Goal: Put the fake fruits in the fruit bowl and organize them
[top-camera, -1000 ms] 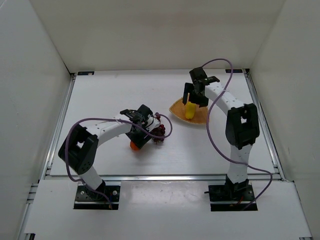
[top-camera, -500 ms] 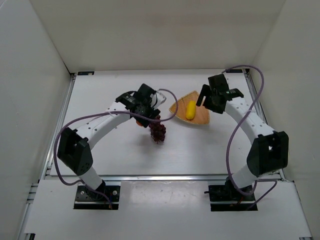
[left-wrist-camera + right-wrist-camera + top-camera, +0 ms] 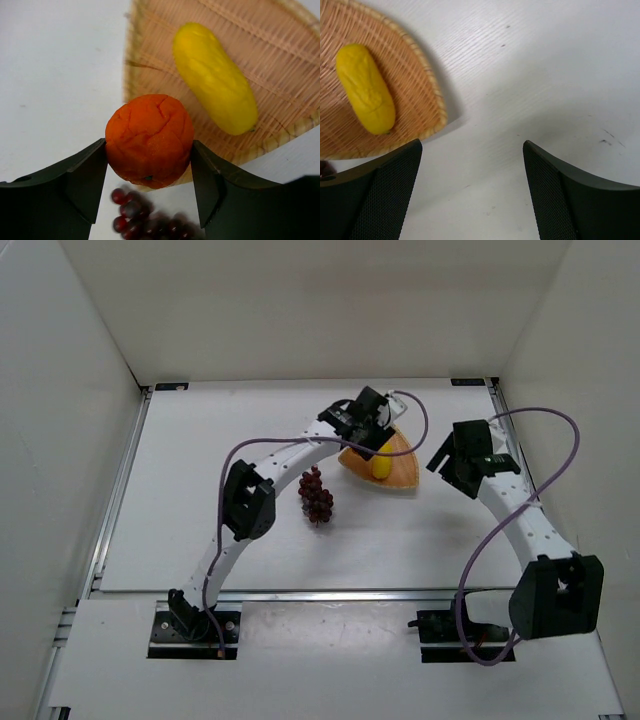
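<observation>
The tan wicker fruit bowl (image 3: 401, 472) lies right of the table's middle, with the yellow fruit (image 3: 380, 467) in it. My left gripper (image 3: 362, 435) is shut on the orange (image 3: 149, 141) and holds it above the bowl's (image 3: 280, 75) near-left rim, beside the yellow fruit (image 3: 215, 76). The dark grape bunch (image 3: 317, 495) lies on the table left of the bowl; it shows blurred under the orange in the left wrist view (image 3: 145, 222). My right gripper (image 3: 447, 462) is open and empty, right of the bowl (image 3: 415, 87) and the yellow fruit (image 3: 366, 95).
White walls close in the table on three sides. A metal rail runs along each side edge and along the near edge by the arm bases. Purple cables loop off both arms.
My left arm has carried the orange right and back, from beside the grapes to over the bowl. My right gripper has drawn back right of the bowl.
</observation>
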`<action>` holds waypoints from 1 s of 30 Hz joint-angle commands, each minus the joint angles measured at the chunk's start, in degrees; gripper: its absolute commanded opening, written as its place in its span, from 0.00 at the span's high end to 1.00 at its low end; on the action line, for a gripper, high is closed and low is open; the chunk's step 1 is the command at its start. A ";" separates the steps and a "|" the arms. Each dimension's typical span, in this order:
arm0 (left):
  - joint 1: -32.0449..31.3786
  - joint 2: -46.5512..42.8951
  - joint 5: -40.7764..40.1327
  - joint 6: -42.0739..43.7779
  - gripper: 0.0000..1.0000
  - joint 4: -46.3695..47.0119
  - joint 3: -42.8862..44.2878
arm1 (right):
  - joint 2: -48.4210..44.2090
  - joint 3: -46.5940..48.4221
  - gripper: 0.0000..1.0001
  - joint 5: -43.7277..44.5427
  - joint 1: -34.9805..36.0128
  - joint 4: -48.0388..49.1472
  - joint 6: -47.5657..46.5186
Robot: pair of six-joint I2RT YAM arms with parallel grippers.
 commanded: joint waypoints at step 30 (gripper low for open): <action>25.65 -49.43 -6.13 0.51 0.00 0.41 -50.44 | 38.18 29.84 0.00 -19.48 37.20 1.18 -26.07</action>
